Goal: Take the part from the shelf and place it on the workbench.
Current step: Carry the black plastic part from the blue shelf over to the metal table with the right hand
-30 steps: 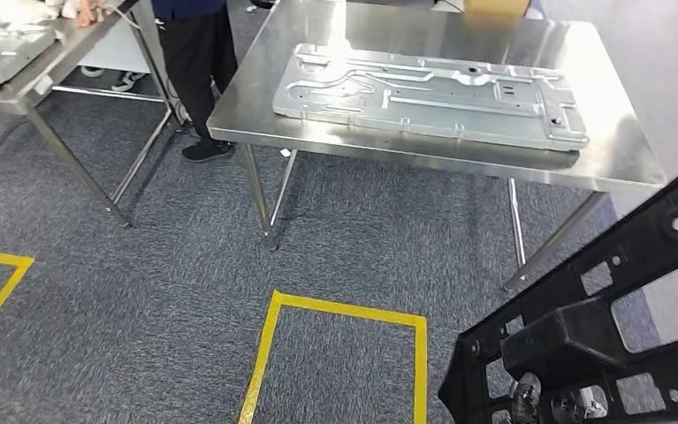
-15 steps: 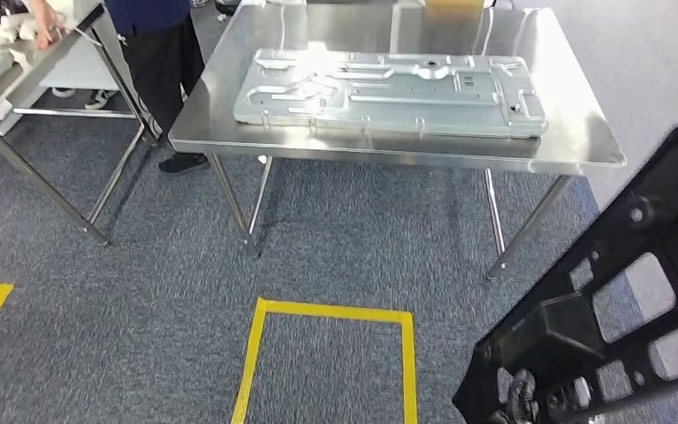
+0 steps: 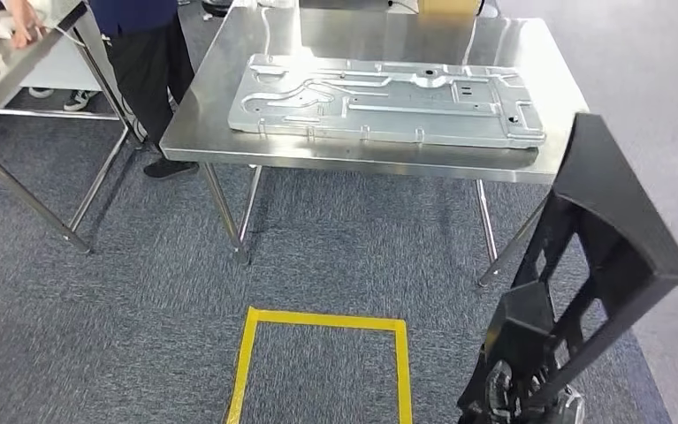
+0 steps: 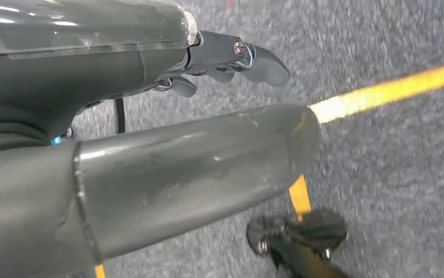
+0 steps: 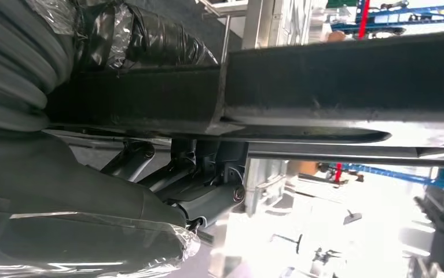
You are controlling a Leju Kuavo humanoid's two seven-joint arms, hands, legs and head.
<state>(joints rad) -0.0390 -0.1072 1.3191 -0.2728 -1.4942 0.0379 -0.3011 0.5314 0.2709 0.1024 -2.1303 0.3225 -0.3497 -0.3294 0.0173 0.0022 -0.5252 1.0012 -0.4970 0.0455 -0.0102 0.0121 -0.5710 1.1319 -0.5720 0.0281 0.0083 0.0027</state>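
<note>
Black part [image 3: 602,238], a slotted frame, is sitting low at my right in head view, tilted up over the carpet, short of the steel surface [image 3: 353,35]. Right hand [image 5: 167,174] is gripping it from beneath, fingers [image 5: 208,200] curling under the dark bar. Left hand [image 4: 167,121] is hanging over the carpet w/ nothing in it, fingers [image 4: 248,55] bent slightly; can't tell if it's properly spread. A silver plate [image 3: 388,99] is lying flat on the surface. Yellow tape square [image 3: 322,353] is marking the floor ahead. A person [image 3: 145,53] is standing left of the surface.

Person [image 3: 145,53] beside steel table.
</note>
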